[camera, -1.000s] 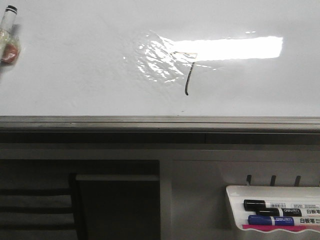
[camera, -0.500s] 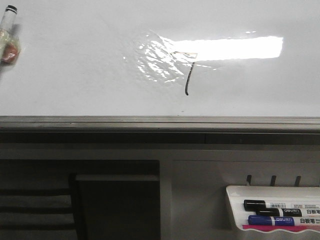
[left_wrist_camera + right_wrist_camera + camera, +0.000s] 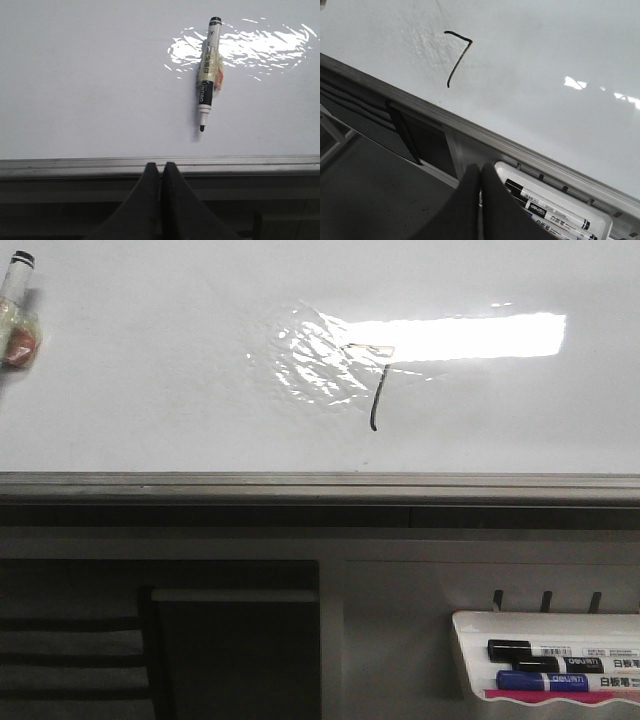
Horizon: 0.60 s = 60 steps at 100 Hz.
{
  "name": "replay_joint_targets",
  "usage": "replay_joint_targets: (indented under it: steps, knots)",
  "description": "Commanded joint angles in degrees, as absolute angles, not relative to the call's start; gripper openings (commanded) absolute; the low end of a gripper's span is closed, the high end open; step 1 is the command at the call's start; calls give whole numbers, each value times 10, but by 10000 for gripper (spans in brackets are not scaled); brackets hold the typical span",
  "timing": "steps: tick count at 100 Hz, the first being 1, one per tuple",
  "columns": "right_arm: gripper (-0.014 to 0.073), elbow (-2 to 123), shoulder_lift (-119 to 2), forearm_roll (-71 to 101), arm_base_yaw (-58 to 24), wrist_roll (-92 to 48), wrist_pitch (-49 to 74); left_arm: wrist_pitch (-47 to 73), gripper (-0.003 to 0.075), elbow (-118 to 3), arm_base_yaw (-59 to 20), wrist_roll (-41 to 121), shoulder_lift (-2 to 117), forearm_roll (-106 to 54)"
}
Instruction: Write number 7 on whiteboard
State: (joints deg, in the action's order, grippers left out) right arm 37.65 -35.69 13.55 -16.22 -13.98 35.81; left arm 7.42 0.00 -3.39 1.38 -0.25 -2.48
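The number 7 (image 3: 374, 385) is drawn in thin dark ink on the whiteboard (image 3: 150, 390), beside its wrinkled, reflective patch; it also shows in the right wrist view (image 3: 455, 57). An uncapped black marker (image 3: 209, 72) lies on the whiteboard (image 3: 90, 85), its tip toward the grey edge strip; its top shows at the far left of the front view (image 3: 15, 290). My left gripper (image 3: 160, 166) is shut and empty, back from the board's edge. My right gripper (image 3: 480, 167) is shut and empty, over the marker tray's near end. Neither gripper shows in the front view.
A small white marker tray (image 3: 470, 625) hangs below the board at the right, holding two black markers (image 3: 540, 650) and a blue marker (image 3: 545, 680); it also shows in the right wrist view (image 3: 592, 215). The grey edge strip (image 3: 320, 485) runs along the board's bottom.
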Motion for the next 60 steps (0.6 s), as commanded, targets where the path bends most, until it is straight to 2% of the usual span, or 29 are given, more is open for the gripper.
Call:
replay_joint_targets:
  steps: [1, 36, 48, 60]
  knots:
    - [-71, 390, -355, 138, -158, -146, 323, 30, -20, 19, -33, 13, -20, -30]
    - [-71, 390, -352, 138, -158, -146, 323, 30, -20, 19, -33, 13, -20, -31]
    - [-71, 375, -302, 137, -148, -146, 312, 30, -20, 19, -33, 13, -20, -31]
    - [-71, 318, -217, 137, -98, -146, 264, 30, -20, 19, -33, 13, -20, -31]
